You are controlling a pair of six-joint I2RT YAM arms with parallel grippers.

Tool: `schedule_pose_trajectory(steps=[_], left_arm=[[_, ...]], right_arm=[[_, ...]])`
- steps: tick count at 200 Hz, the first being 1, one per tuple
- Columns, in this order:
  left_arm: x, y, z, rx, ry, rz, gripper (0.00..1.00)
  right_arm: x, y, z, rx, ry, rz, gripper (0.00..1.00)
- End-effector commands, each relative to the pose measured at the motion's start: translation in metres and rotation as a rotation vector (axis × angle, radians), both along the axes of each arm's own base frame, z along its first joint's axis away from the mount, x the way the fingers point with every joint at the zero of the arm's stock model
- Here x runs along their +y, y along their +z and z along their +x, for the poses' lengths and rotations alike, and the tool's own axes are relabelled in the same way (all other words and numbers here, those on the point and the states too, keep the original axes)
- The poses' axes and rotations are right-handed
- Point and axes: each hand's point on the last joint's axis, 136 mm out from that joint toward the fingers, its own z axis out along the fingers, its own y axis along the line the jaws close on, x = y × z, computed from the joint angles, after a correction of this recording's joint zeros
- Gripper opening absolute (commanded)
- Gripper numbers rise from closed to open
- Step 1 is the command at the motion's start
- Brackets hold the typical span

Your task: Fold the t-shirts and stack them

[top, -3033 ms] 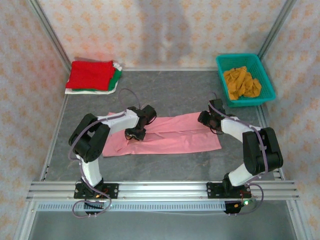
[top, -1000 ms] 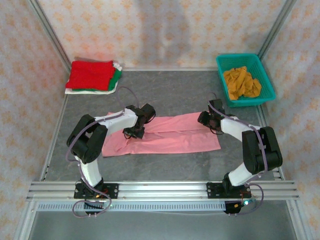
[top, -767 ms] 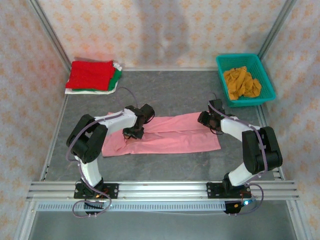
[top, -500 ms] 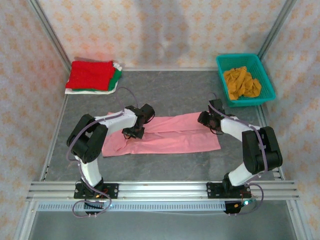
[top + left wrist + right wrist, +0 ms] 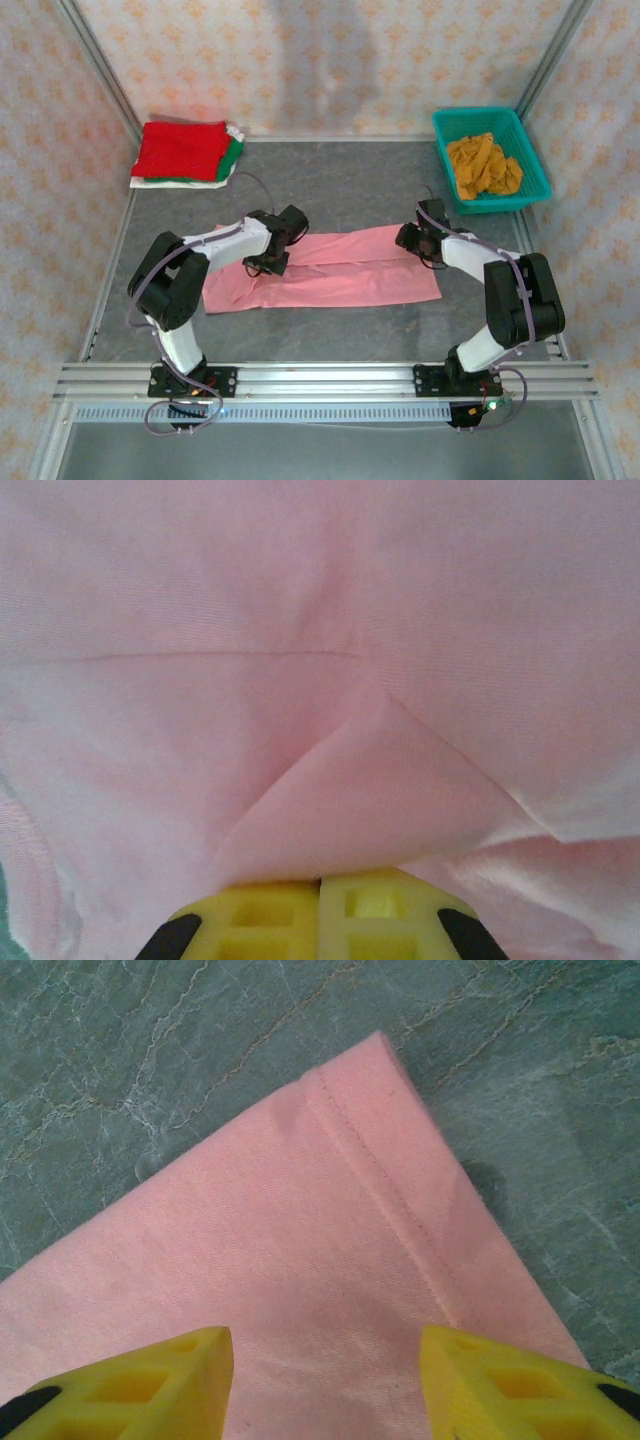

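The jaws of the left gripper [image 5: 320, 900] have just closed together, pinching a ridge of the pink t-shirt [image 5: 340, 280] at mid-table, but letting go again seems imminent, while the right gripper [image 5: 325, 1370] holds its jaws apart over the hemmed corner; the shirt's long axis runs nine-to-three o'clock, hem toward three.

No writing, label or number can be read

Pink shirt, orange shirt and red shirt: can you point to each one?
pink shirt [image 5: 340, 275], top view, middle of the flat cloth.
orange shirt [image 5: 483, 165], top view, middle of the crumpled heap.
red shirt [image 5: 180, 150], top view, its folded top face.
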Motion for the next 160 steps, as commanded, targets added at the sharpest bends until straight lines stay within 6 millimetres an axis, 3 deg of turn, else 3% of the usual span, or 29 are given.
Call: schedule_pose_trajectory(steps=[1,60,91,112,149,160], left_arm=[[0.008,0.022,-0.002,-0.032,0.018,0.007,0.0],[0.008,0.024,-0.008,-0.031,0.005,-0.017,0.0],[0.003,0.008,-0.01,0.028,-0.014,-0.029,0.0],[0.002,-0.003,-0.015,0.06,-0.011,-0.029,0.1],[0.012,-0.008,-0.013,0.053,-0.011,0.027,0.35],[0.014,-0.007,-0.013,0.05,-0.009,0.044,0.36]], right_arm=[[-0.006,-0.001,-0.001,0.015,-0.022,-0.021,0.52],[-0.006,0.0,0.0,0.016,-0.021,-0.019,0.52],[-0.005,0.003,0.002,0.008,-0.02,-0.018,0.52],[-0.006,0.003,0.001,0.011,-0.021,-0.022,0.52],[-0.006,0.004,0.001,0.011,-0.02,-0.024,0.52],[-0.006,0.005,0.002,0.01,-0.021,-0.024,0.52]])
